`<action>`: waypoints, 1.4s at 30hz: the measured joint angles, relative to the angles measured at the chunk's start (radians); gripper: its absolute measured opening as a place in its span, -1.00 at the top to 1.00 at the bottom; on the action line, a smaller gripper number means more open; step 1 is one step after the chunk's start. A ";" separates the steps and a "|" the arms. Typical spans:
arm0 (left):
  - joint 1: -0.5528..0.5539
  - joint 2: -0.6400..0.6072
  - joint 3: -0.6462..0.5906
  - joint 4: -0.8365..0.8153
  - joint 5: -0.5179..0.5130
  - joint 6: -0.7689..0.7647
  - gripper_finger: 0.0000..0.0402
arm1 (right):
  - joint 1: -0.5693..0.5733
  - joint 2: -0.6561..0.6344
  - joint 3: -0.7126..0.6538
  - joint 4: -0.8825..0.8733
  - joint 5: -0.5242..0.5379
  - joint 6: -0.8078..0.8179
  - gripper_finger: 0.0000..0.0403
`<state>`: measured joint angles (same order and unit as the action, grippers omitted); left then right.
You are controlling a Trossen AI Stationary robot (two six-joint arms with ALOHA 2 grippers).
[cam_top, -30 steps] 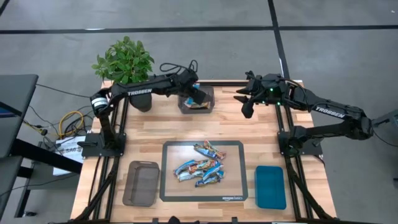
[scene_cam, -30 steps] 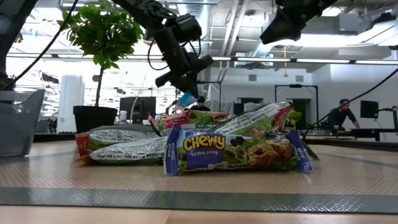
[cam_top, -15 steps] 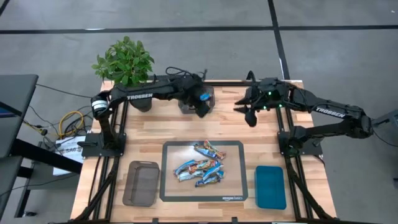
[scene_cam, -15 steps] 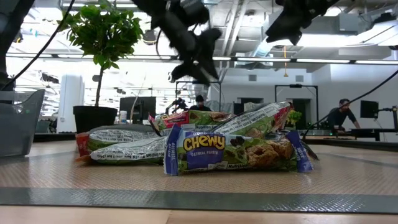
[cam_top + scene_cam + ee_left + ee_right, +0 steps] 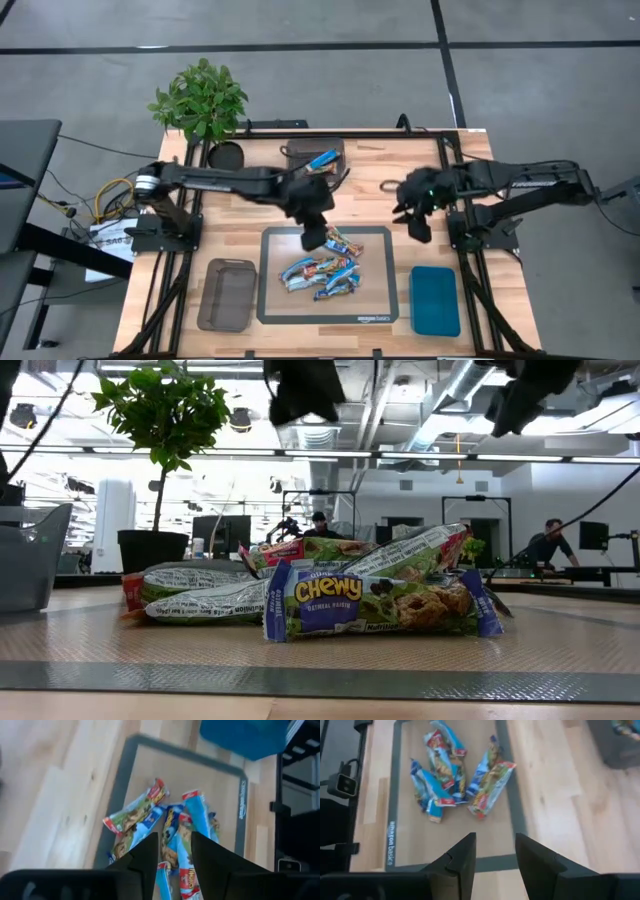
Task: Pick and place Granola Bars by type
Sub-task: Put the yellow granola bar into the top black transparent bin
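Granola Bars [image 5: 322, 268] heaped on mat [image 5: 378, 305] (wooden table [image 5: 240, 212]); both grippers parted, empty.

Granola Bars [image 5: 322, 267] | blue shiny wrappers | heaped, overlapping | table centre

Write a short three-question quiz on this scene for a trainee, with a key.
1. True or false: the left end effector hangs over the mat that holds the granola bars.
2. Multiple choice: the teal tray lies (A) on the mat's right, (B) on the mat's left, (C) beside the plant.
3. Fill in: the bin at the far edge holds ____.

Key
1. True; its fingers are apart, with nothing between them.
2. A. The empty grey bin lies on the left.
3. Bars; one blue wrapper rests on another bar. The right end effector is open and empty beside the mat.
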<state>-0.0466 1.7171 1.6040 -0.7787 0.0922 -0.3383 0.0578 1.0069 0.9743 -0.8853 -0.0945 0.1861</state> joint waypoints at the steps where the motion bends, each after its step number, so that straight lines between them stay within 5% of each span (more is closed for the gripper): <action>1: -0.019 -0.030 -0.014 0.007 -0.038 -0.012 0.49 | 0.037 0.000 -0.015 0.015 0.023 0.035 0.36; 7: -0.091 -0.248 -0.196 0.076 -0.174 -0.085 0.57 | 0.257 0.007 -0.151 0.195 0.148 0.296 0.36; 17: -0.148 -0.567 -0.542 0.215 -0.090 -0.209 0.61 | 0.434 0.327 -0.189 0.509 0.232 0.586 0.36; 29: -0.225 -0.656 -0.564 0.170 -0.073 -0.182 0.61 | 0.430 0.660 -0.061 0.587 0.237 0.589 0.38; 42: -0.263 -0.637 -0.564 0.130 -0.053 -0.171 0.61 | 0.361 0.812 0.054 0.583 0.177 0.485 0.38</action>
<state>-0.3096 1.0805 1.0401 -0.6483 0.0391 -0.5098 0.4191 1.8192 1.0282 -0.3019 0.0824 0.6706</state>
